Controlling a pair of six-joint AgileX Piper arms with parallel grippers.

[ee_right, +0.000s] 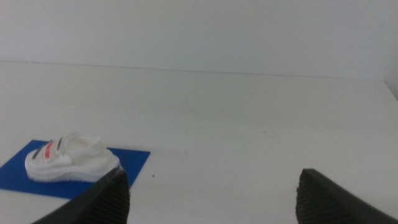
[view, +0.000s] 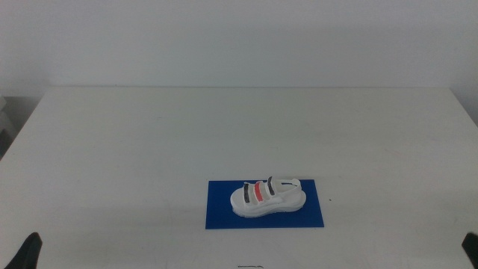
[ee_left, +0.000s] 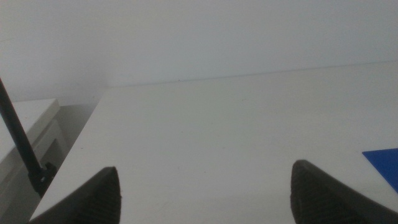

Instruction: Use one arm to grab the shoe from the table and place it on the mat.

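The white shoe (view: pixel 268 197) with two black straps and a red strap lies on its sole on the dark blue mat (view: pixel 224 213), near the table's front middle. It also shows in the right wrist view (ee_right: pixel 69 158), on the mat (ee_right: pixel 18 171). My left gripper (ee_left: pixel 205 193) is open and empty, raised at the front left; only its tip shows in the middle view (view: pixel 28 250). My right gripper (ee_right: pixel 214 196) is open and empty at the front right, its tip at the middle view's corner (view: pixel 470 245). A corner of the mat shows in the left wrist view (ee_left: pixel 385 163).
The white table (view: pixel 224 127) spreads wide around the mat. Its left edge (ee_left: pixel 74 149) drops off beside a white cabinet and a black pole (ee_left: pixel 18 140). A white wall stands behind the table's far edge.
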